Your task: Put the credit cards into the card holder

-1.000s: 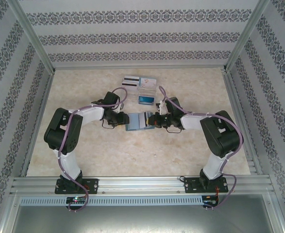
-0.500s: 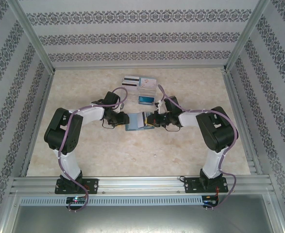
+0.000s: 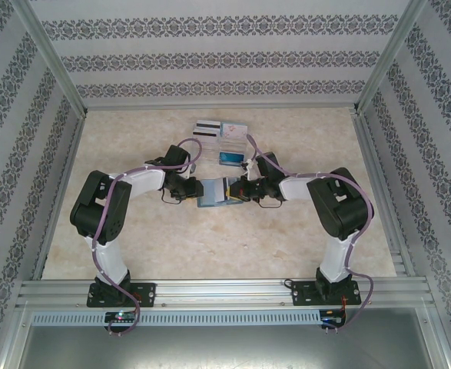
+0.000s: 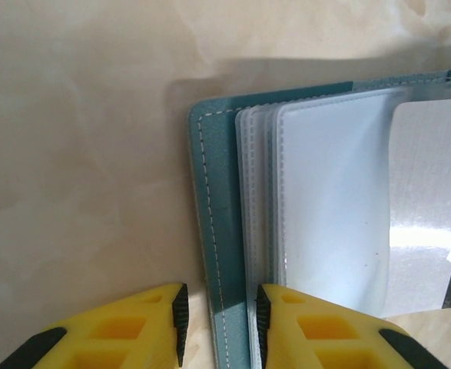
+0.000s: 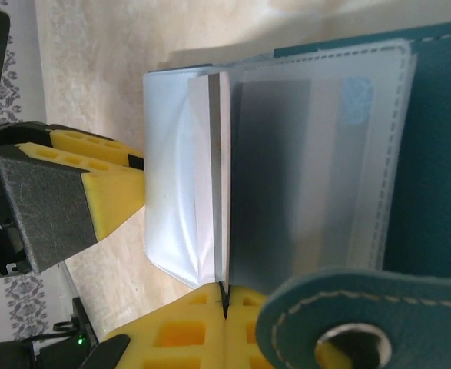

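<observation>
The teal card holder (image 3: 212,192) lies open on the table between both grippers, its clear sleeves (image 4: 325,200) fanned up. My left gripper (image 4: 221,323) stands open, its yellow fingers straddling the teal cover's stitched edge (image 4: 213,231); the right pad touches the sleeves, while the left pad stays a little clear. My right gripper (image 5: 225,296) is shut on a thin white credit card (image 5: 218,177), seen edge-on and partly slid in among the sleeves. From above, the right gripper (image 3: 237,190) sits at the holder's right side, the left gripper (image 3: 193,189) at its left.
Behind the holder stands a clear compartmented tray (image 3: 239,143) with a blue card (image 3: 230,158) in it. A white card with a black stripe (image 3: 204,128) and another card (image 3: 234,129) lie at its far end. The holder's snap tab (image 5: 340,323) hangs close before the right wrist camera.
The right arm has pushed leftward, carrying the card further into the holder. The left jaws have narrowed slightly around the cover edge.
</observation>
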Robot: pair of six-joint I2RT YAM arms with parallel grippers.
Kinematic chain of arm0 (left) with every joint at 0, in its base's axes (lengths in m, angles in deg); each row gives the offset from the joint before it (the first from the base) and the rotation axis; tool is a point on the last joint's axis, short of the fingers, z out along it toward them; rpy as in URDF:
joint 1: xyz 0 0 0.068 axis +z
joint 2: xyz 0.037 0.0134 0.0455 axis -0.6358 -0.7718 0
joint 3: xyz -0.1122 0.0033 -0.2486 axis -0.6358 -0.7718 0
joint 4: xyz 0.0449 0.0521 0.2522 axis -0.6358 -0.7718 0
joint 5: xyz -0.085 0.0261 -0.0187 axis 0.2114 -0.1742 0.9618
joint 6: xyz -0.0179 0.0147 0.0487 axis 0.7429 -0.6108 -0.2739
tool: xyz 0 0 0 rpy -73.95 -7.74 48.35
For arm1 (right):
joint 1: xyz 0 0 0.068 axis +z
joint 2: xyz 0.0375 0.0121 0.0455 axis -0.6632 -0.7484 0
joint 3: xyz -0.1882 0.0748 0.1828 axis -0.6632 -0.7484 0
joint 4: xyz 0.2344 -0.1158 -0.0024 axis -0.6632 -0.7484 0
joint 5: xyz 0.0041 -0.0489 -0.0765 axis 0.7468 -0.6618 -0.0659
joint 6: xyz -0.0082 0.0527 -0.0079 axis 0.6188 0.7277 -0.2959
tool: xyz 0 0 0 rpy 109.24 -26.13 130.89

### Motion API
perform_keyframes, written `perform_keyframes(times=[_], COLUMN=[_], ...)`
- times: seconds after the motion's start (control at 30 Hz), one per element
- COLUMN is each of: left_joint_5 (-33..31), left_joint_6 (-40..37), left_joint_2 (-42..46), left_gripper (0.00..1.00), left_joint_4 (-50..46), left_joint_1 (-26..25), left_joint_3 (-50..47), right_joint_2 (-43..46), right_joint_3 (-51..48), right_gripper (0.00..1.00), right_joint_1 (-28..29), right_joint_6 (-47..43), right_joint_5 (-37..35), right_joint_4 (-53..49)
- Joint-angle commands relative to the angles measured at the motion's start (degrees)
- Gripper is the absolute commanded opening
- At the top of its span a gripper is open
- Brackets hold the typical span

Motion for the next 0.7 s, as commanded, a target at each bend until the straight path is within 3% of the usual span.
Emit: perform_keyframes(times=[0.0, 0.23, 0.67], left_joint_5=[1.0, 0.9, 0.9], left_joint_6=[0.5, 0.4, 0.4], left_joint_2=[-1.8, -2.0, -1.5], left_gripper=[0.31, 0.28, 0.27], left_joint_4=[0.7, 0.6, 0.6], left_joint_1=[-2.0, -2.1, -2.2], left_joint_3=[-0.3, 0.0, -0.3], right_joint_2=[3.4, 5.4, -0.4], right_joint_3=[-3.4, -4.0, -0.7], right_gripper=[0.0, 0.0, 0.0], right_joint_1=[0.4, 2.5, 2.2], right_joint_6=[3.1, 5.1, 4.1], right_joint_5=[-4.8, -6.5, -3.4], right_joint_4=[-0.7, -1.4, 0.5])
